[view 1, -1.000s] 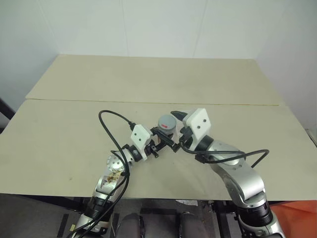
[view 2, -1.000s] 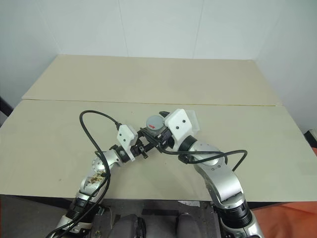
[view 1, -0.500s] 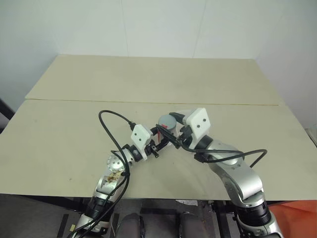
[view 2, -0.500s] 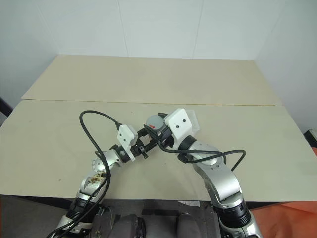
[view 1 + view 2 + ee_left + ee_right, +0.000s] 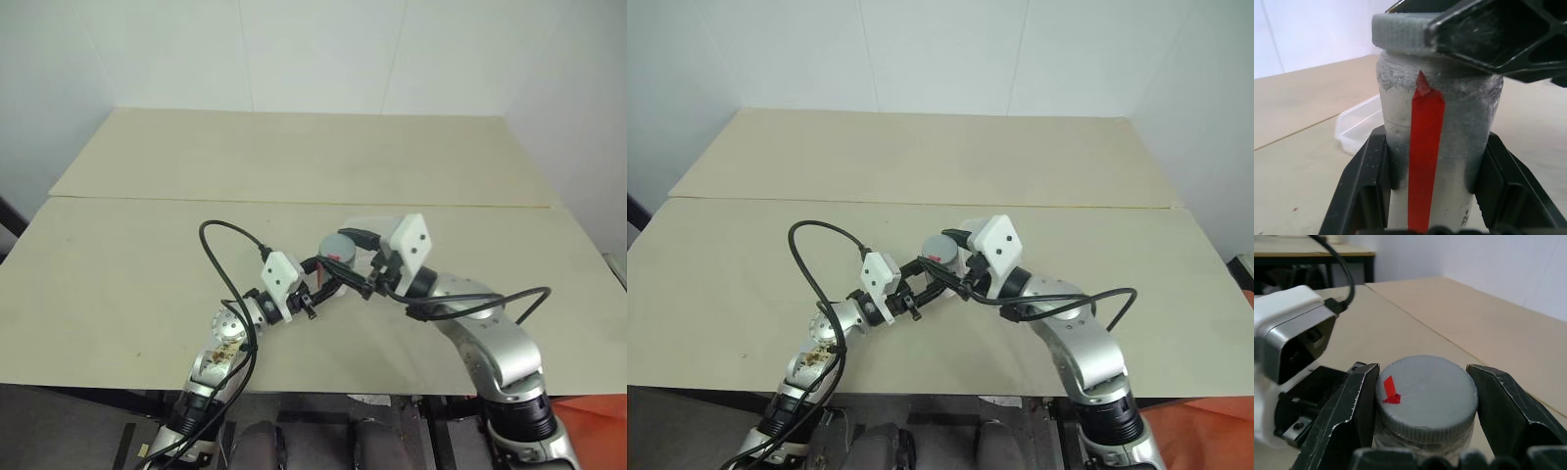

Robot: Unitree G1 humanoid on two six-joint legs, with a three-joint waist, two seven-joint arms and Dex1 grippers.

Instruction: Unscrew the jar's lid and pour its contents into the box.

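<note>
Showing red-taped lid (image 5: pixel 1422 394) top, jar (image 5: pixel 1437 142) wall elsewhere

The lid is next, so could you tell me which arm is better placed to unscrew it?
The right: its gripper is already shut on the lid, while the left gripper clamps the jar below it.

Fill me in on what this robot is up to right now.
The robot is holding the jar up over the table with its left gripper shut on the jar's wall. Its right gripper is shut on the grey lid, which sits on top of the jar, so the unscrewing is not finished. The clear box lies on the table just behind, with nothing poured yet.
</note>
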